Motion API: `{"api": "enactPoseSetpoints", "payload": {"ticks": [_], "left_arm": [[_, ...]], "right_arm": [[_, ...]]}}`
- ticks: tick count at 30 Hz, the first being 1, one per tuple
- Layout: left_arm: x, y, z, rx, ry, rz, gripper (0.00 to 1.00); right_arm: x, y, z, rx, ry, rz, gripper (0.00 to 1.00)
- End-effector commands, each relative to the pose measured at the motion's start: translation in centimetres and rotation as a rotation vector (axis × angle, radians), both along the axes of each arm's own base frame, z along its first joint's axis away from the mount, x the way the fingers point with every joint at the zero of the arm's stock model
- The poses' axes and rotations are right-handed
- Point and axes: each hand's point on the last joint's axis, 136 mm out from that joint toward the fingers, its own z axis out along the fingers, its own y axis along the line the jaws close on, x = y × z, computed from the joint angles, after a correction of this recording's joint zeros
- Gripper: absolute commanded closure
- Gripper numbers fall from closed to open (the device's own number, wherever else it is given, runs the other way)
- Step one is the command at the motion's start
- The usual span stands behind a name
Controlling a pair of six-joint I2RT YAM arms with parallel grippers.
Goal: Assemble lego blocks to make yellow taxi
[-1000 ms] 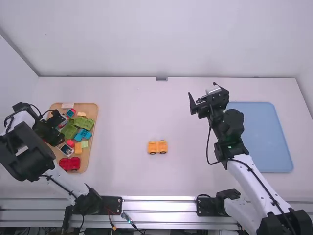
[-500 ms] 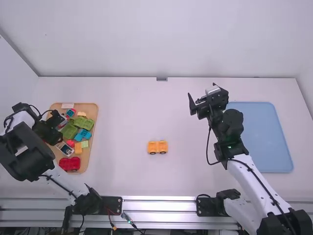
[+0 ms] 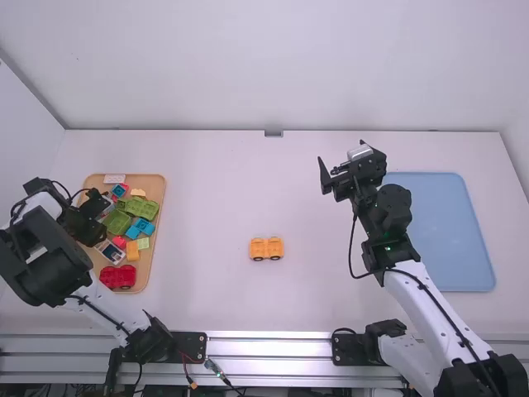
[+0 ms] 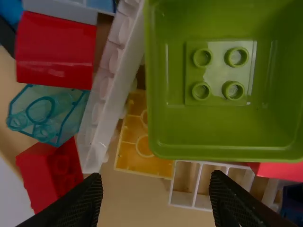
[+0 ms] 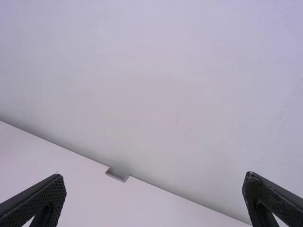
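Assembly is apparently just starting, the yellow wheeled car base (image 3: 266, 248) sitting near the table's (image 3: 207, 198) centre, unadded blocks (image 3: 117, 222) lying in the nine-o'clock tray (image 3: 156, 184), left gripper (image 4: 156, 178) and right gripper (image 5: 154, 177) hanging with fingers apart.

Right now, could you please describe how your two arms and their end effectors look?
The left arm and right arm have smooth white links, bulky black joints and thin black cables. The left end effector and right end effector are black, each with two narrowing, fine-textured fingers.
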Motion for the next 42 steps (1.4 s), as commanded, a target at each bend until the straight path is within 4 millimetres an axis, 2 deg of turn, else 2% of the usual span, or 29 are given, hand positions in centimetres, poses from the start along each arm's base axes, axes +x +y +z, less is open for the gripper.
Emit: {"api": "enactPoseSetpoints", "payload": {"ticks": [1, 9, 19, 29, 42], "left_arm": [[-0.6, 0.0, -1.0, -0.019, 0.020, 0.017, 0.41], [-0.5, 0.3, -1.2, -0.039, -0.007, 0.031, 0.44], [-0.1, 0.0, -2.6, -0.058, 0.001, 0.022, 0.45], [0.6, -0.1, -2.0, -0.076, -0.032, 0.015, 0.46], [0.7, 0.0, -1.6, -0.081, -0.029, 0.016, 0.55]], "right_arm": [[0.2, 0.4, 1.9, 0.015, -0.037, 0.010, 0.01], [0.2, 0.3, 1.9, 0.015, -0.037, 0.007, 0.01], [0.2, 0.3, 1.9, 0.015, -0.038, 0.007, 0.01], [0.2, 0.3, 2.1, 0.017, -0.043, 0.008, 0.01], [0.0, 0.8, 2.0, 0.016, -0.041, 0.022, 0.01]]}}
